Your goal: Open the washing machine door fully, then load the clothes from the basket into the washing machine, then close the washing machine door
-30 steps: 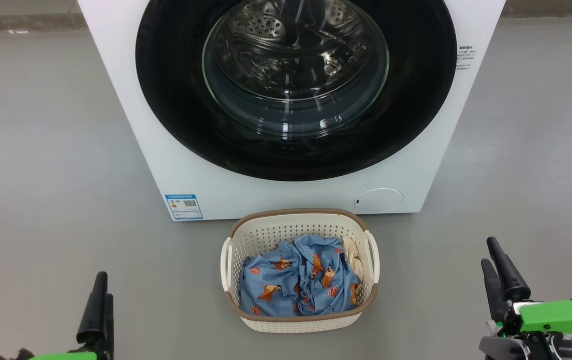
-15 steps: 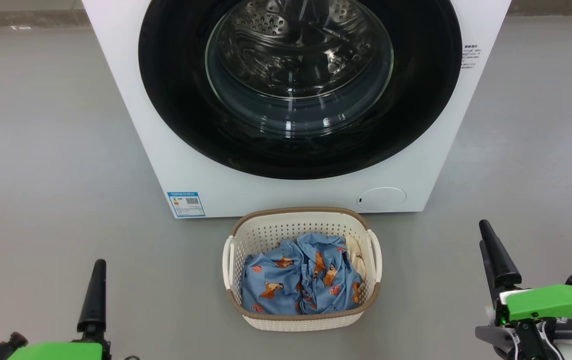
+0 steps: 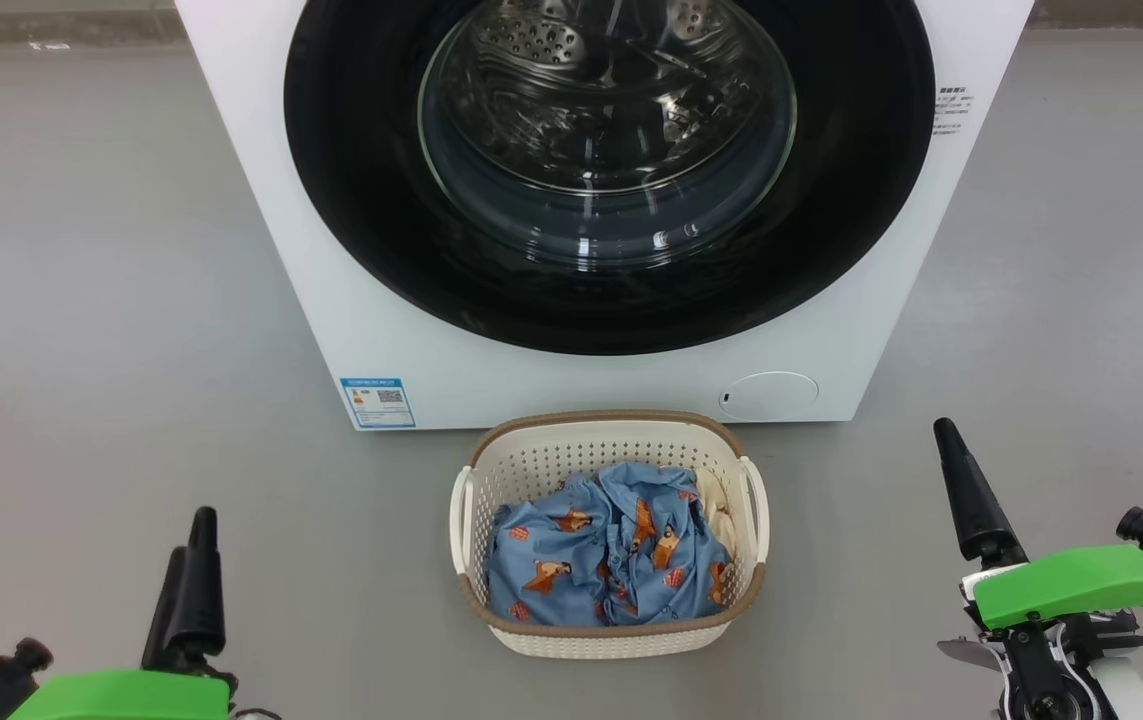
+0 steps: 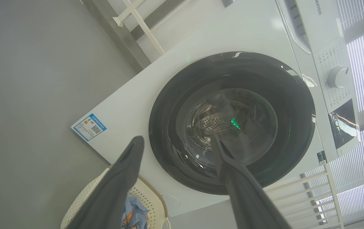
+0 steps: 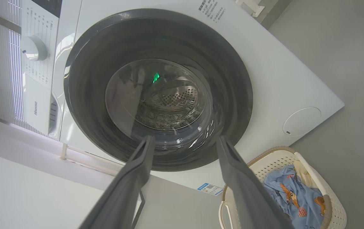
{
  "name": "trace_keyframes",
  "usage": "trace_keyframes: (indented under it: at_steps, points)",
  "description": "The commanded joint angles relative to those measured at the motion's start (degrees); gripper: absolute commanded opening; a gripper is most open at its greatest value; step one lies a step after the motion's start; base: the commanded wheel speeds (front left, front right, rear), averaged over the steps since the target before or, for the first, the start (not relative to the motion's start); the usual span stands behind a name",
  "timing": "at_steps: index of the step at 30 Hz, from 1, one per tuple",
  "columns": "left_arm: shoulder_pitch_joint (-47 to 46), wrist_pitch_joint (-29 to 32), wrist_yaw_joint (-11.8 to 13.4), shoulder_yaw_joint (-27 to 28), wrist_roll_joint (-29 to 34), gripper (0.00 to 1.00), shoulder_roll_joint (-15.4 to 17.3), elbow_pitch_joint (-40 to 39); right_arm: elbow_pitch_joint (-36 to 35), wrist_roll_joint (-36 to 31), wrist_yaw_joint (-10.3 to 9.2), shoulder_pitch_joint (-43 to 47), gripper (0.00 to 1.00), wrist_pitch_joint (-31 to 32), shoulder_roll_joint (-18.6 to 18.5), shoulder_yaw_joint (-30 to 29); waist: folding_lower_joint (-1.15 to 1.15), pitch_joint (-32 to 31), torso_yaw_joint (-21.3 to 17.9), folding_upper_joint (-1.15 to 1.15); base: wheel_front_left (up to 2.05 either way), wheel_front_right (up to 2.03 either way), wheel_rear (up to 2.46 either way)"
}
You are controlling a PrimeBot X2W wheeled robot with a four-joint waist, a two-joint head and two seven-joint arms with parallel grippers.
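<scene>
The washing machine (image 3: 531, 385) stands white and boxy at the top of the head view. Its washing machine door (image 3: 351, 200) sits flush against the front, black rim around a clear glass bowl. On the floor right before it is the basket (image 3: 609, 418), holding the light-blue printed clothes (image 3: 601, 560) and a cream piece (image 3: 716, 510). My left gripper (image 3: 189, 535) hovers at the lower left and my right gripper (image 3: 951, 440) at the lower right, each well to one side of the basket. Both are open and empty, as the wrist views show the left gripper (image 4: 177, 138) and right gripper (image 5: 185, 138) aimed at the door (image 4: 166, 121).
Bare grey floor (image 3: 81, 300) lies on both sides of the machine. A blue label (image 3: 378, 402) and a round cover (image 3: 769, 395) mark the machine's lower front. A control knob (image 5: 33, 47) sits on its top panel. White rails (image 4: 299, 190) stand beside it.
My right gripper has moved forward and slightly inward, and my left gripper has risen a little. The camera has shifted slightly. Basket, clothes and door are as before.
</scene>
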Motion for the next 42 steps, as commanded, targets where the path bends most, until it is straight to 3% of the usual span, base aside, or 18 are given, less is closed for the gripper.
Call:
trace_keyframes:
  at_steps: [1, 11, 42]
  points:
    - [-3.32, -0.7, 0.31, 0.75, 3.03, 1.0, 1.59, -0.93, -1.6, -2.3, 0.15, -2.75, 1.0, -0.74, -1.31, 1.17, 0.0, 0.06, 0.09, 0.0, 0.0, 0.0, 0.0]
    - [-4.06, -2.38, 0.56, 1.04, 14.4, 1.0, 1.43, -1.09, -1.17, -11.26, 0.18, -3.86, 1.0, -2.44, -2.36, 3.35, 0.0, 0.24, 0.41, 0.0, 0.0, 0.0, 0.0]
    - [-6.89, -7.61, 0.04, 0.57, 34.77, 1.0, 2.34, 0.27, 0.53, -32.2, 0.24, -7.46, 1.0, -7.7, -3.75, 7.42, 0.0, 1.18, 1.34, 0.0, 0.0, 0.0, 0.0]
